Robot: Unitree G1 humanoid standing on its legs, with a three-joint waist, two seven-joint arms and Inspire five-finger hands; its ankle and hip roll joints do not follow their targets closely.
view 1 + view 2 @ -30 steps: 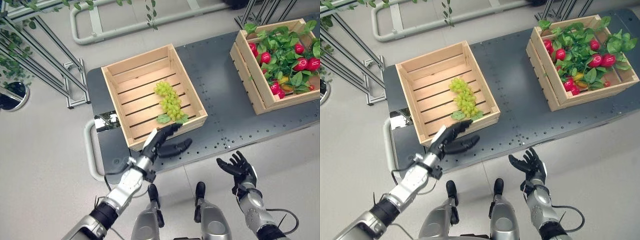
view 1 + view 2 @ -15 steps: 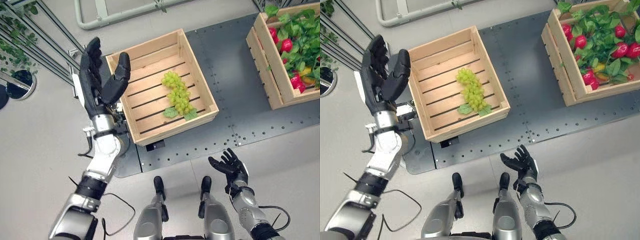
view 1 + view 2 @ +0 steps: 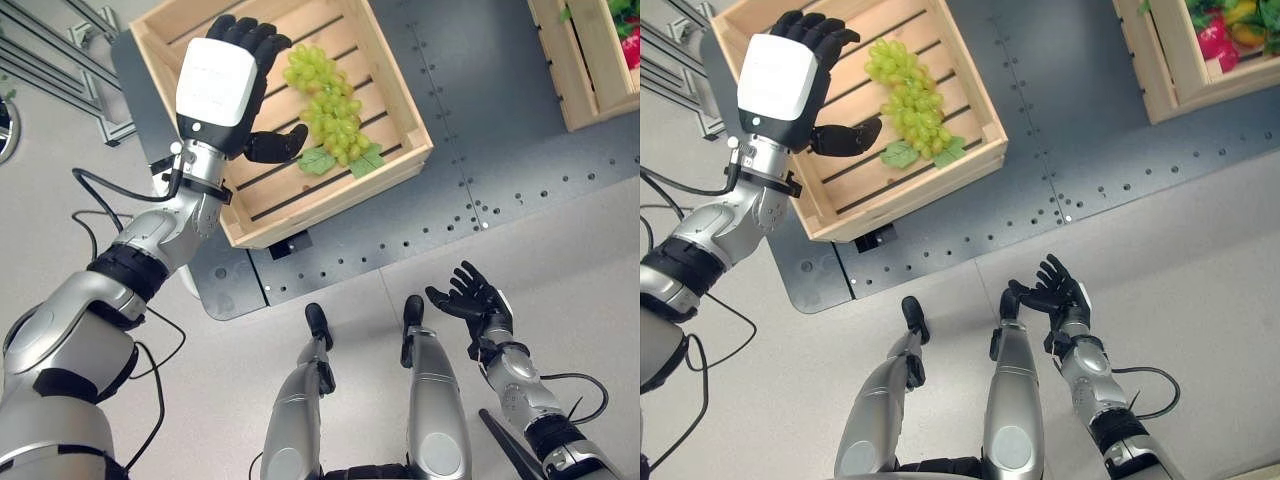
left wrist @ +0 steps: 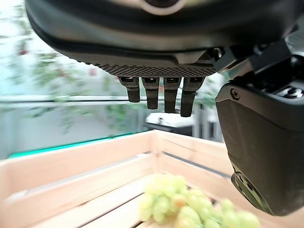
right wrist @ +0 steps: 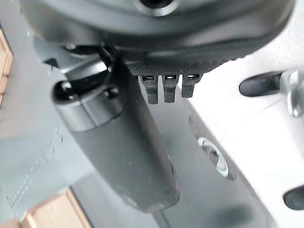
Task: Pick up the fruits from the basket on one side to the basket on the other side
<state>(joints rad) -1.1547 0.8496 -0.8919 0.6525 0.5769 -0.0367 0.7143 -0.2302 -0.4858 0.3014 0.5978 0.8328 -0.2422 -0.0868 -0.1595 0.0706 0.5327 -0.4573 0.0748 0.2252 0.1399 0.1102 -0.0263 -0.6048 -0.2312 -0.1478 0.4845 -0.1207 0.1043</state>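
A bunch of green grapes [image 3: 328, 108] with two leaves lies in the near wooden crate [image 3: 398, 86] on the dark table. My left hand [image 3: 218, 80] hovers over the crate's left half, just left of the grapes, fingers straight and thumb pointing at them, holding nothing. The left wrist view looks past its fingers [image 4: 159, 97] at the grapes [image 4: 190, 209] below. A second crate [image 3: 590, 60] with red fruit and leaves sits at the far right. My right hand [image 3: 472, 302] floats palm up, open and empty, low off the table's front edge.
The dark perforated table [image 3: 500, 150] runs between the two crates. Metal frame legs [image 3: 60, 30] stand at the upper left beside the near crate. Light grey floor [image 3: 580, 250] lies in front of the table.
The camera has tilted down and shifted. My left hand has swung from left of the crate to above its left half, beside the grapes. The right hand has sunk a little and shifted sideways.
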